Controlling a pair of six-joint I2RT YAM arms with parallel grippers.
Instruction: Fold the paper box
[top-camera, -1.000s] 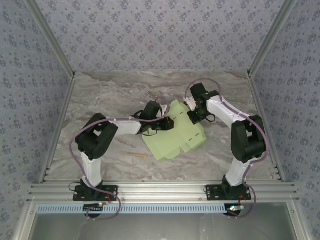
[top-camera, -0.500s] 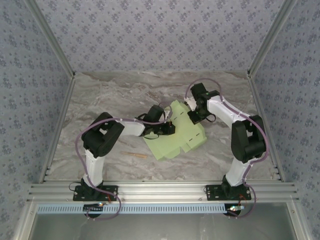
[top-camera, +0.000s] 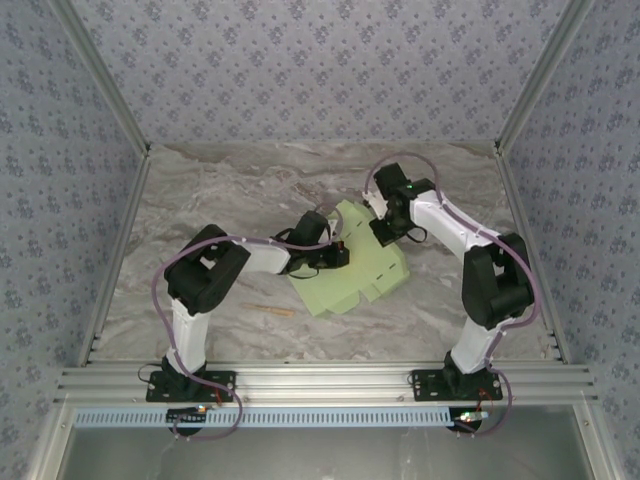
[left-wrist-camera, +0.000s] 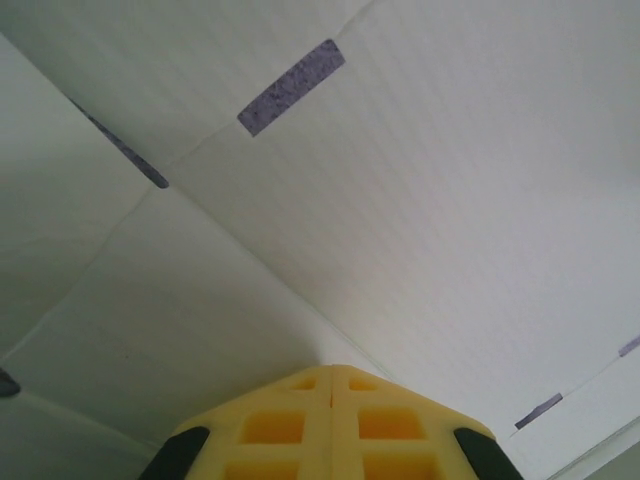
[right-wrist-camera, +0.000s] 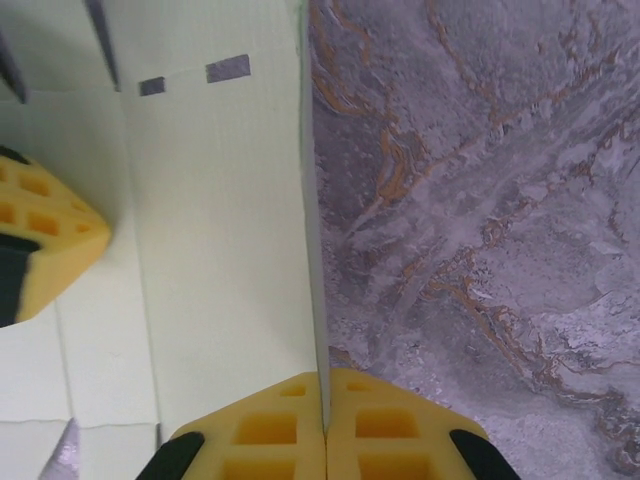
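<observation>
Folding underway: pale-green box (top-camera: 358, 275) lay at ctr of table (top-camera: 230, 190). Right gripper (right-wrist-camera: 325, 398) was clamped on its far edge; left gripper (left-wrist-camera: 332, 398), fingers together, pressed a panel. Next move prob. called for raising that edge along a crease.

The paper box (top-camera: 355, 270) was pale light green with small grey dashes, the table (top-camera: 220, 190) grey marble veined with rusty brown, the walls (top-camera: 320, 60) blue-grey with a small floral print, and the fingers (right-wrist-camera: 270, 430) yellow.
</observation>
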